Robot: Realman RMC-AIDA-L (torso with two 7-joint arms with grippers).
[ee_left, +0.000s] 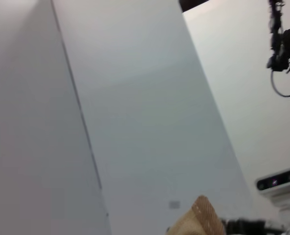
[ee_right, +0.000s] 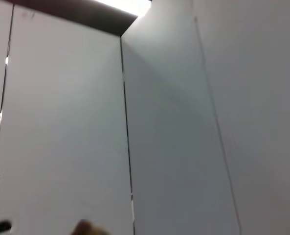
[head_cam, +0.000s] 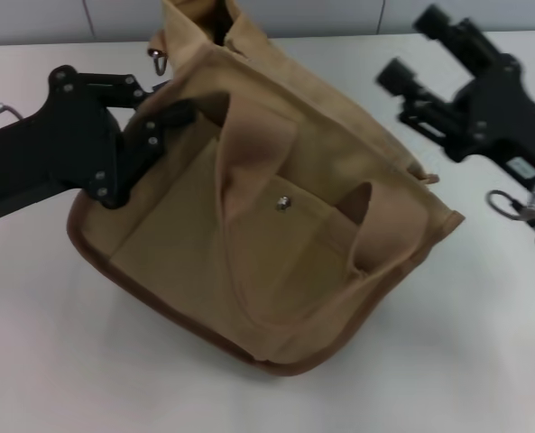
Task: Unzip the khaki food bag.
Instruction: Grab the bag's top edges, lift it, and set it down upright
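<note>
The left end effector (head_cam: 168, 117) pinches the bag (head_cam: 276, 234) at its top edge, seemingly steadying it on the counter (head_cam: 50, 361), while the right end effector (head_cam: 416, 59) hovers spread nearby.

A large boxy tan canvas food bag (head_cam: 276, 225) with a brown-edged base is seen tilted on the white surface (head_cam: 69, 361). Its front pocket's metal snap (head_cam: 283, 203) is visible. The black left gripper (head_cam: 172, 117) is closed on the bag's upper left edge. The black right gripper (head_cam: 411, 50) is held open, apart from the bag.
</note>
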